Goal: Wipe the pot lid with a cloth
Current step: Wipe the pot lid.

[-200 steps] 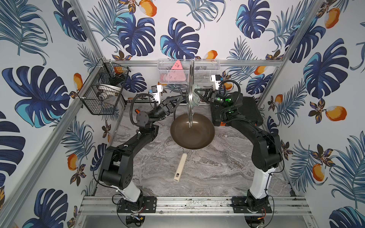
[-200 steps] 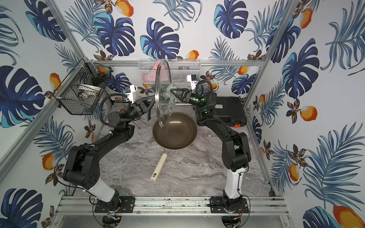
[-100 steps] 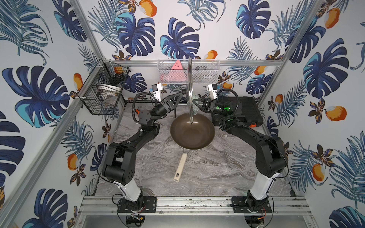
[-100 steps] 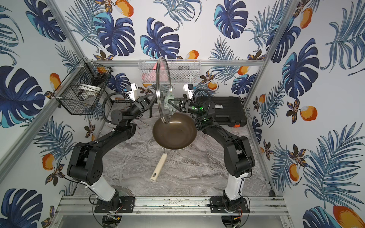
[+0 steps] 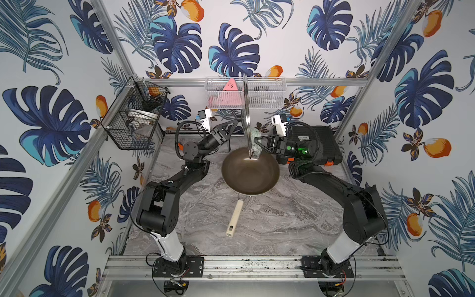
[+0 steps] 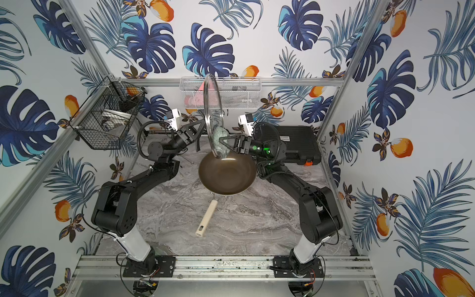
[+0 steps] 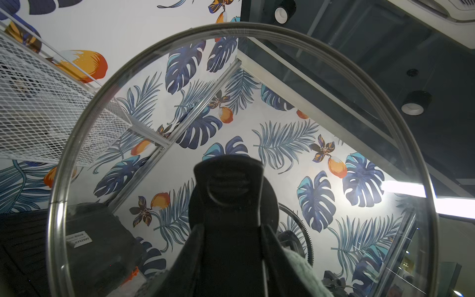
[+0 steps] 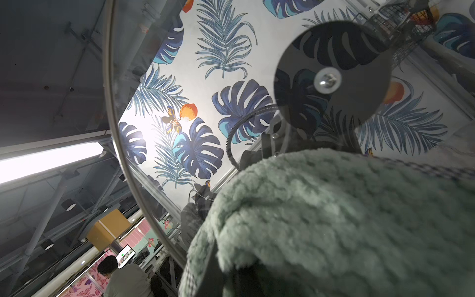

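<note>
Cloth (image 6: 221, 132) in R hand (image 6: 221, 141) against upright lid (image 6: 212, 102).

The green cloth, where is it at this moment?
In both top views the cloth sits mid-scene in the right pincer, against the upright glass lid on its right-arm side, above the far rim of the frying pan.

White label (image 7: 78, 241) on black case (image 7: 108, 228); lettering too blurred to read.
</note>
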Motion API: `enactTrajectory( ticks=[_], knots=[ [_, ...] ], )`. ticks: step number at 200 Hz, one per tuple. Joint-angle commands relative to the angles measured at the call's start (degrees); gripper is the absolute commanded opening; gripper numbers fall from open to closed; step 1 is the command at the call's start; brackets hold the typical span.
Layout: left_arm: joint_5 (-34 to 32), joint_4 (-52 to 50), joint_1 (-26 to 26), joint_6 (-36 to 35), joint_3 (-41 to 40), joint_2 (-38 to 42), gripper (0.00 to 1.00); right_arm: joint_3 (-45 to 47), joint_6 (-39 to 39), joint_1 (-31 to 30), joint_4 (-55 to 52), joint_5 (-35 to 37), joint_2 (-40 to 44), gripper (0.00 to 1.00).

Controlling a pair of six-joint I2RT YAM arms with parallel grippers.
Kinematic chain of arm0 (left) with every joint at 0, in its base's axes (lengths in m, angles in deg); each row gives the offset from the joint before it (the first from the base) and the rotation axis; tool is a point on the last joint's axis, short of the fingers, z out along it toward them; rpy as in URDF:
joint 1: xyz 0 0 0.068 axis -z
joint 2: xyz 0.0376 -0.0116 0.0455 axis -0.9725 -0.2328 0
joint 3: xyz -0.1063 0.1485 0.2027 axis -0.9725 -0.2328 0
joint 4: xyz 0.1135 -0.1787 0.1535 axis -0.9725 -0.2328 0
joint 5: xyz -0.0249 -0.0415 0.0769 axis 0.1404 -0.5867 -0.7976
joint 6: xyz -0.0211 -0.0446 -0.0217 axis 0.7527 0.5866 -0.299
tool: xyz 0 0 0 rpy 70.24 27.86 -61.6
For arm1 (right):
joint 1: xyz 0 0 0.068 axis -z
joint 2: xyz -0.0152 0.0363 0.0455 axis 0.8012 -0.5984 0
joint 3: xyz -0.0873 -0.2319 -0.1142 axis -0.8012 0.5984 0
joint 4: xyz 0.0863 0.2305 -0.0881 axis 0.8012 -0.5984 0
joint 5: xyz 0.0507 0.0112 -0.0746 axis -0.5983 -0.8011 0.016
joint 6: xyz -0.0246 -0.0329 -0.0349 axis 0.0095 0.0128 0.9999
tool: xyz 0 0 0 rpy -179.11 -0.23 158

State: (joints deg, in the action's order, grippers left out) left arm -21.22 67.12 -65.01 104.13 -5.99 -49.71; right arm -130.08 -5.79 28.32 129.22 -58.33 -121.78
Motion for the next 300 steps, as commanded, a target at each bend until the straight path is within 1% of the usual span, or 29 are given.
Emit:
enactTrajectory(
  ticks=[1, 22, 59, 125, 196, 256, 300],
  knots=[
    [-3.04, 8.11, -0.1, 1.19, -0.13, 0.43, 0.0, -1.27, -1.14, -0.12, 2.67, -0.55, 1.16, 0.0],
    [-2.66, 8.11, -0.06, 1.5, -0.77, 0.84, 0.0, -4.15, -0.09, -0.12, 0.56, -0.41, 0.58, 0.0],
    [-1.53, 8.09, -0.01, 2.25, -1.75, 1.83, 0.0, -11.51, -1.32, -0.12, -0.04, -0.09, -2.66, 0.0],
    [0.74, 8.08, 0.49, 4.16, -2.92, 3.21, 0.0, -23.65, 1.25, -0.12, -7.17, -0.16, -7.34, 0.0],
    [2.01, 8.14, 1.08, 4.67, -4.86, 4.79, 0.0, -35.2, 7.33, 0.31, -18.01, 0.18, -10.61, 0.0],
    [2.96, 8.09, 1.36, 5.47, -5.83, 6.41, 0.0, -42.52, 9.32, 2.07, -23.0, 0.8, -15.15, 0.0],
    [3.61, 8.15, 1.48, 6.41, -5.65, 7.54, 0.0, -46.44, 7.29, 4.13, -22.26, 1.25, -19.42, 0.0]
  ],
)
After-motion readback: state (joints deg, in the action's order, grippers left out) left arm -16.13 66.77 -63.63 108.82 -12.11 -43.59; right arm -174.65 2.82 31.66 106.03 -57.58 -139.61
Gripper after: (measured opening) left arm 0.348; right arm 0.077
